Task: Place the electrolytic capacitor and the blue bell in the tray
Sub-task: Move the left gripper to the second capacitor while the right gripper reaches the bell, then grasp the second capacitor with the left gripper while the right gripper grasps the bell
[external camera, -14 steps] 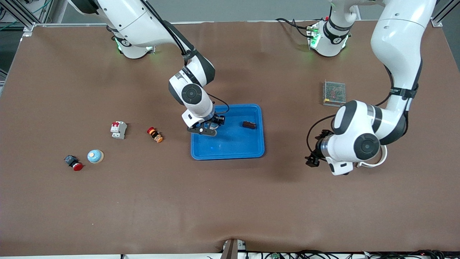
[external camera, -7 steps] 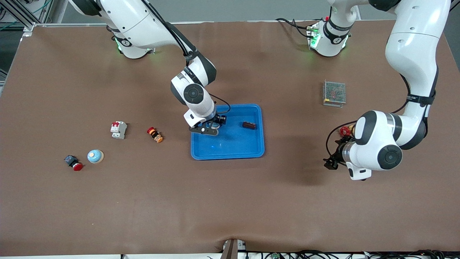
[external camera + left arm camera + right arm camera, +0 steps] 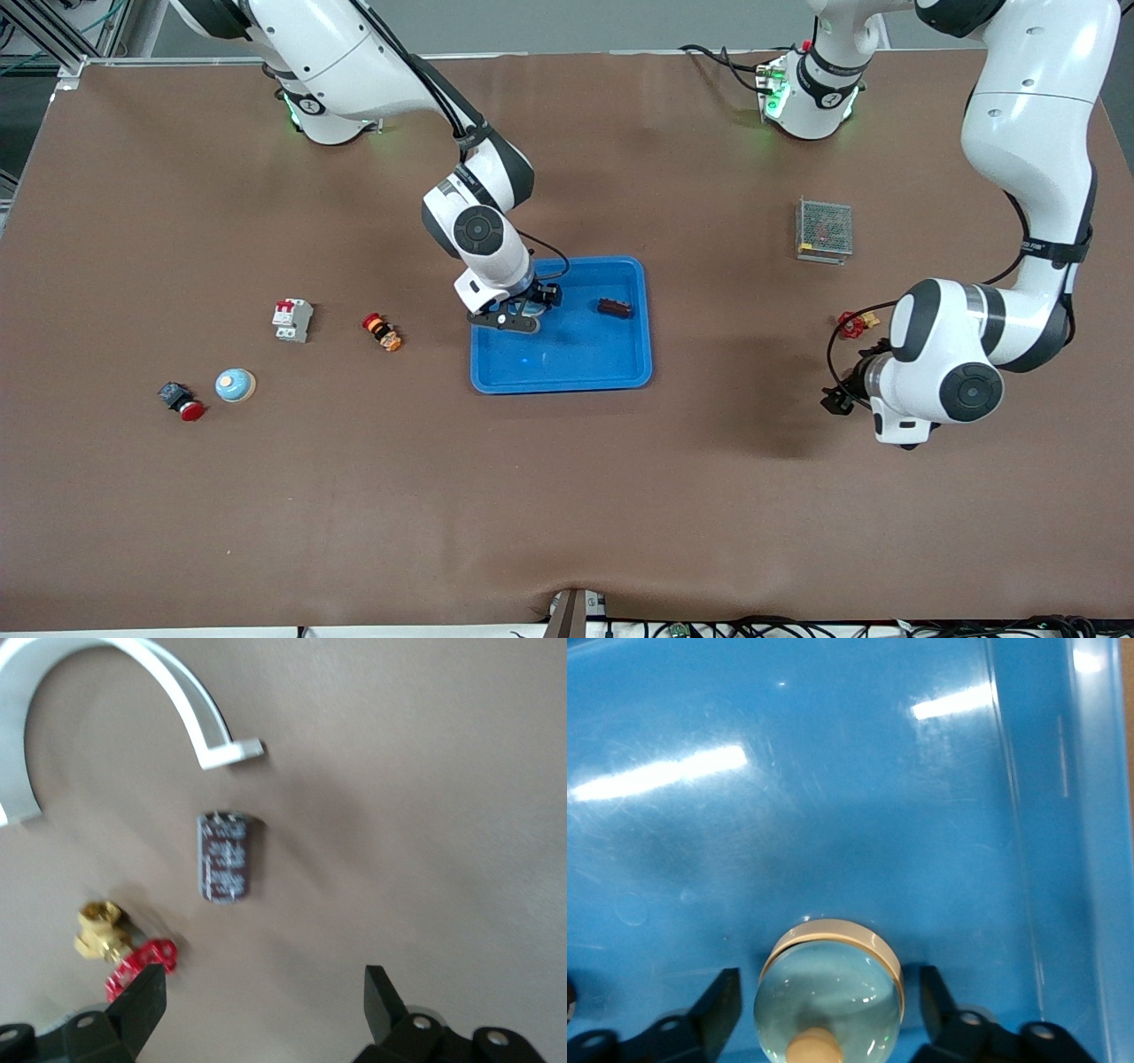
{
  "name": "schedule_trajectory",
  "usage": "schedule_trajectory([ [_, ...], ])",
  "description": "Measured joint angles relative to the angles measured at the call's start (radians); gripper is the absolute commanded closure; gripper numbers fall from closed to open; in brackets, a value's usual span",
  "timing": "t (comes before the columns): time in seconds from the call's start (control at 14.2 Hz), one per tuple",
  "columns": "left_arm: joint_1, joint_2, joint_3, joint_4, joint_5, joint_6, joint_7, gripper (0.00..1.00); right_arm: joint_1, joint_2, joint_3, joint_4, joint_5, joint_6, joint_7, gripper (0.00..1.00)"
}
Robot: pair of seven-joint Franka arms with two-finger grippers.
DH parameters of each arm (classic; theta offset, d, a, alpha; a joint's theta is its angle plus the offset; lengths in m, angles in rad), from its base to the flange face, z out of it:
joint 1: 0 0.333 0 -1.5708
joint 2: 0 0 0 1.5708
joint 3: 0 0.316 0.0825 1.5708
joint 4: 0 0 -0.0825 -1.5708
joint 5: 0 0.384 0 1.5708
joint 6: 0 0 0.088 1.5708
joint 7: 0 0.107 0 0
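The blue tray [image 3: 576, 363] lies mid-table. In it a dark brown electrolytic capacitor [image 3: 614, 307] rests near the rim at the left arm's end. A blue bell [image 3: 828, 992] with a cream base and knob stands on the tray floor. My right gripper [image 3: 829, 1005] is low over it and open, one finger on each side with a small gap. My left gripper [image 3: 264, 1003] hovers open and empty over bare table at the left arm's end. In the left wrist view a similar dark cylinder [image 3: 227, 858] lies on the table.
A second pale blue bell [image 3: 235, 385], a red push button [image 3: 182, 400], a white breaker [image 3: 292, 319] and an orange-red button [image 3: 382, 331] lie toward the right arm's end. A metal mesh box [image 3: 824, 229], a red-handled brass valve [image 3: 850, 325] and a white curved piece [image 3: 229, 751] are near the left arm.
My right gripper has opened and let go of the blue bell in the tray. The left arm has swung away from the tray toward its own end of the table.
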Motion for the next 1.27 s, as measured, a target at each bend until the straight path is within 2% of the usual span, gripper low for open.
schedule_trajectory([
  [0.28,0.043,0.020,0.000,0.000,0.000,0.007,0.077,0.21,0.000,-0.026,-0.002,0.018,0.000,-0.043,0.000,0.00],
  [0.49,0.058,0.036,0.001,0.000,0.000,0.026,0.078,0.22,-0.013,-0.085,-0.017,0.095,-0.001,-0.250,-0.010,0.00],
  [0.63,0.068,0.041,0.000,0.000,0.000,0.041,0.078,0.28,-0.051,-0.120,-0.022,0.163,-0.002,-0.408,-0.075,0.00],
  [0.77,0.072,0.046,0.000,0.000,-0.003,0.053,0.078,0.32,-0.117,-0.145,-0.026,0.215,-0.002,-0.522,-0.191,0.00],
  [0.91,0.072,0.048,0.000,0.000,-0.029,0.060,0.078,0.36,-0.196,-0.165,-0.029,0.236,-0.002,-0.579,-0.351,0.00],
  [1.12,0.072,0.053,0.000,-0.004,-0.035,0.060,0.078,0.39,-0.335,-0.179,-0.033,0.239,-0.008,-0.607,-0.626,0.00],
  [1.27,0.072,0.059,0.000,-0.005,-0.035,0.060,0.078,0.38,-0.416,-0.177,-0.034,0.239,-0.055,-0.606,-0.773,0.00],
])
